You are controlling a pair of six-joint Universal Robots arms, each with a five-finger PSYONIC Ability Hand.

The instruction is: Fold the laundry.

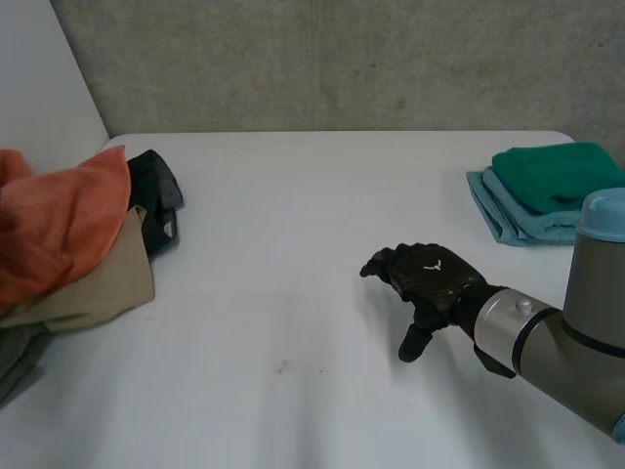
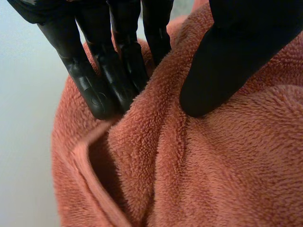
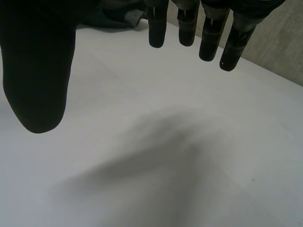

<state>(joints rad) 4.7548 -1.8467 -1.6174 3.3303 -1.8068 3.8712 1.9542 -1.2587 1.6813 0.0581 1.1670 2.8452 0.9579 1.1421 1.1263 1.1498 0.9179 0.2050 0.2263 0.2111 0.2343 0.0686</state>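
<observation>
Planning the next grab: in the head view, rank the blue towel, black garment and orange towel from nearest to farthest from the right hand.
1. The blue towel, on the right side, is nearest the right hand.
2. The black garment, at the left pile's inner edge.
3. The orange towel, far left, on top of the pile.

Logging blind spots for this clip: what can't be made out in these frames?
1. Head view: orange towel, beige cloth and grey cloth run off the edge; piece count unclear.
2. Head view: black garment lies mostly under those cloths; its type is unclear.
3. Left wrist view: left hand pinches the orange towel; which part is out of frame.
4. Head view: the right arm's cap covers a corner of the folded blue towel.
</observation>
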